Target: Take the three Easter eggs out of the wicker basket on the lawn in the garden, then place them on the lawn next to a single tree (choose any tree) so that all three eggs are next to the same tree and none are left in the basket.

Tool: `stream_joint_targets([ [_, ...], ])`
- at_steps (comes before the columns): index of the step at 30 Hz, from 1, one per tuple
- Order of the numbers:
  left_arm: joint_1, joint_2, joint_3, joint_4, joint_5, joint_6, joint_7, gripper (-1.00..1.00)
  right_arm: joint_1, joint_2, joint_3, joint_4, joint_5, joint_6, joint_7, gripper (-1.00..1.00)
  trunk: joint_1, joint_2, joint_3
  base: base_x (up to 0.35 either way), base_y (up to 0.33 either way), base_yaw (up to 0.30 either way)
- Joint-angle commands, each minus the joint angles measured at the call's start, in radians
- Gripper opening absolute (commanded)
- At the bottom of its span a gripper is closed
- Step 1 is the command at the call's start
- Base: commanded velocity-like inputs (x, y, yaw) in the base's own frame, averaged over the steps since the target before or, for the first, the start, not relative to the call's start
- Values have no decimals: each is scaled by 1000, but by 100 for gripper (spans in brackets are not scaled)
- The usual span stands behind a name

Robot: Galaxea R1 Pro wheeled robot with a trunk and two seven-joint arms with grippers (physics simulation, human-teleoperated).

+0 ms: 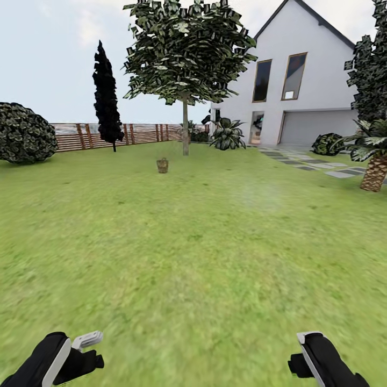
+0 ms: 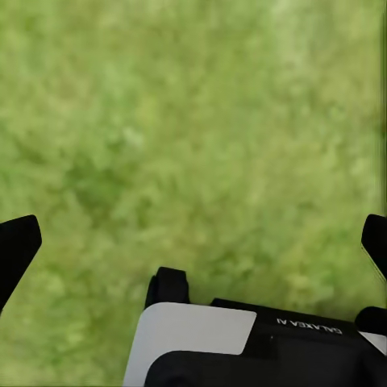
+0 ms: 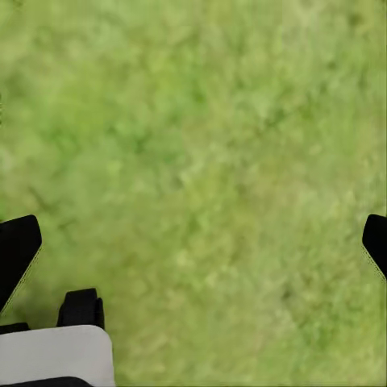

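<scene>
Green grass [image 3: 201, 161] lies below the right gripper [image 3: 197, 246], whose two black fingertips [image 3: 16, 250] stand wide apart, holding nothing

The wicker basket [image 1: 162, 165] stands far off on the lawn [image 1: 204, 242], too small to show its contents. Both arms are cut off by the head view's bottom edge. In each wrist view, the fingertips [image 2: 18, 246] [image 3: 18, 244] are cropped at the side edges.
</scene>
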Motion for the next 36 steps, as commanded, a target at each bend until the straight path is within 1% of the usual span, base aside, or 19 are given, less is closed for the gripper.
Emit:
stream_joint_targets([
  [1,-1,0,2,-1,-5,5,-6,100,-1,2,1,-3,9,4,2,100,1,-1,-1,337,0,0],
  [11,-1,-2,2,-1,-6,4,-3,100,-1,9,4,-11,15,6,-1,100,1,-1,-1,338,0,0],
  [22,0,0,3,-1,-7,4,-3,100,-1,9,4,-14,15,5,-1,100,1,-1,-1,337,0,0],
  [26,-1,0,3,-1,-7,4,-5,100,-1,8,7,-40,10,5,1,100,1,-1,-1,337,0,0],
  [32,-1,0,3,-1,-7,4,-5,100,-1,7,3,-44,5,7,2,100,1,-1,-1,338,0,0],
  [36,-1,-2,3,-1,-7,4,-5,100,-1,8,8,-45,13,7,2,100,1,-1,-1,338,0,0],
])
